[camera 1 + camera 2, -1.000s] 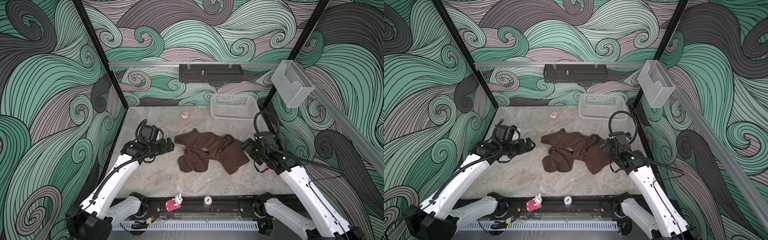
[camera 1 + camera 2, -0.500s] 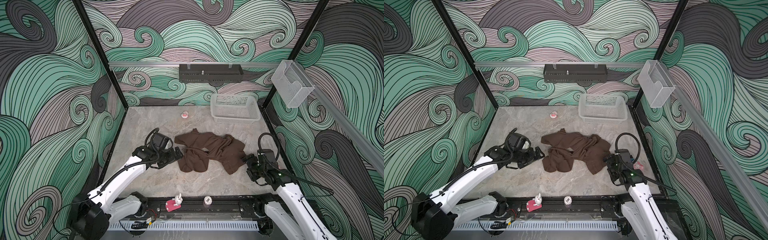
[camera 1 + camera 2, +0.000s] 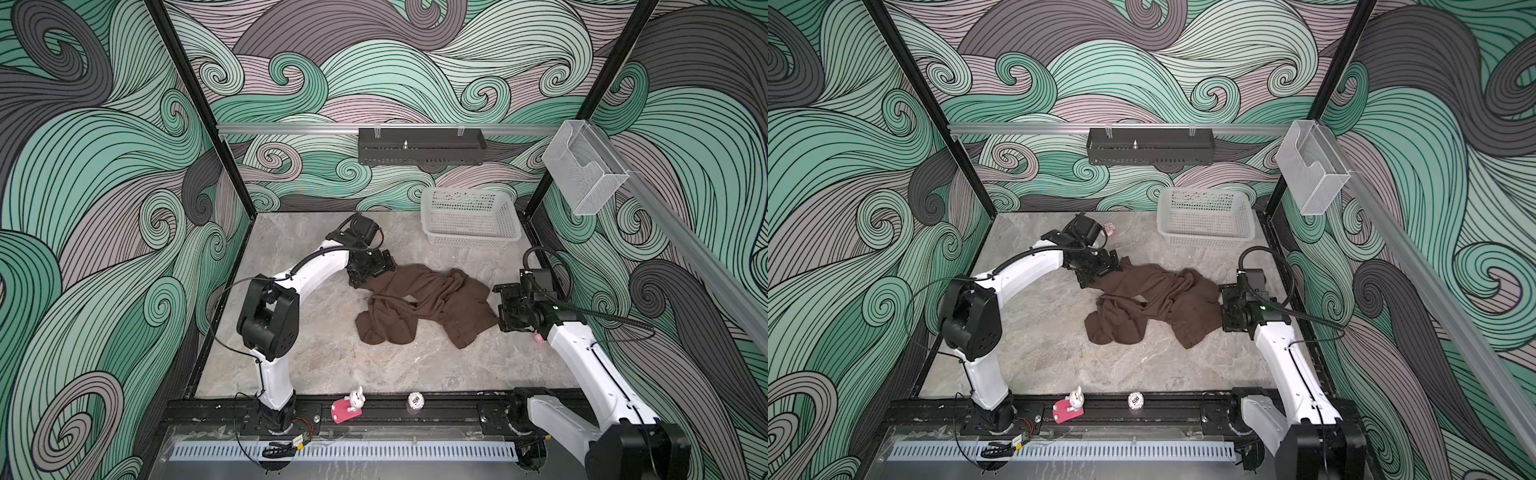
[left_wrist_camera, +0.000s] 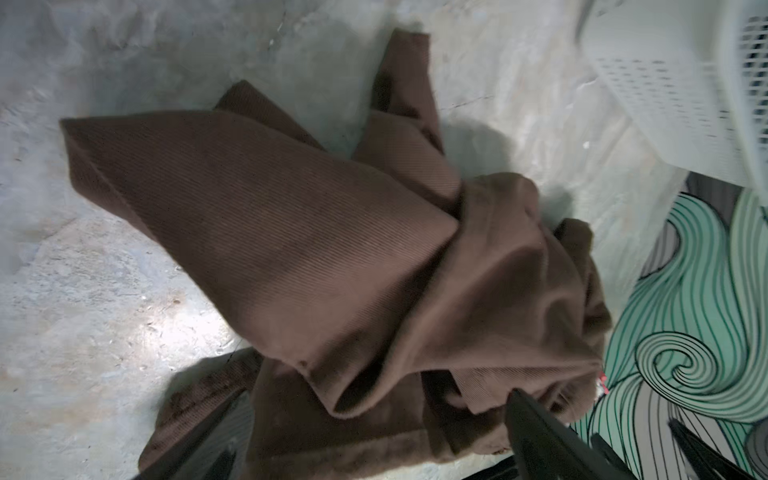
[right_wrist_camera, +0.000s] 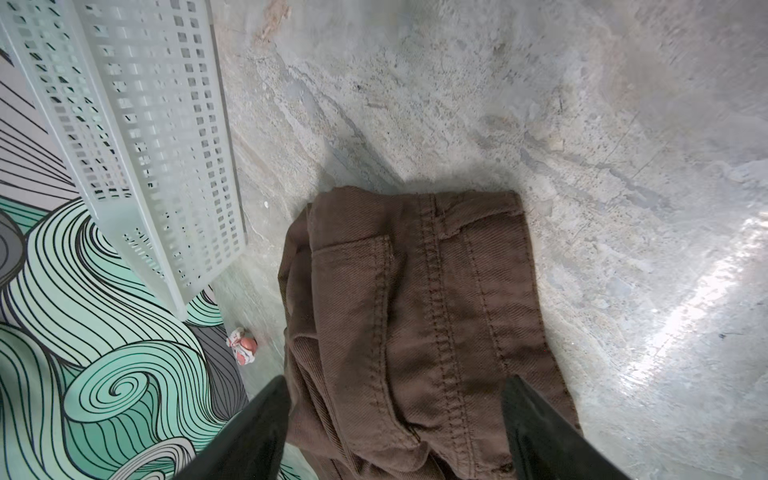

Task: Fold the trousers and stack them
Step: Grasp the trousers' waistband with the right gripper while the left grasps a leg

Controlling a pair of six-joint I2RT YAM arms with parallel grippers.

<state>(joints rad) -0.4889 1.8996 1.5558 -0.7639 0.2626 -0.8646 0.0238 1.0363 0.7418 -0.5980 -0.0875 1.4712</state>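
Note:
The trousers [image 3: 432, 303] [image 3: 1154, 301] lie crumpled in a dark brown heap mid-table, legs twisted over each other. My left gripper [image 3: 371, 271] [image 3: 1098, 272] stands at their far left tip. In the left wrist view it [image 4: 374, 436] is open with folded cloth [image 4: 291, 232] between the jaws. My right gripper [image 3: 503, 311] [image 3: 1224, 309] is at the heap's right end. The right wrist view shows it [image 5: 395, 415] open, its fingers [image 5: 257, 428] astride a stitched, pocketed part of the trousers [image 5: 415, 291].
A white mesh basket [image 3: 469, 239] [image 3: 1204, 232] stands at the back right, close to both wrist views [image 4: 665, 83] [image 5: 137, 124]. A small pink object [image 3: 1109, 227] lies at the back, another [image 3: 539, 337] [image 5: 243, 345] by the right arm. A pink figure [image 3: 348, 409] and a token [image 3: 416, 400] sit on the front rail.
My left gripper has swung right and farther back, reaching the trousers' far left tip. My right gripper drew nearer, then returned to the heap's right end. The trousers lie as before.

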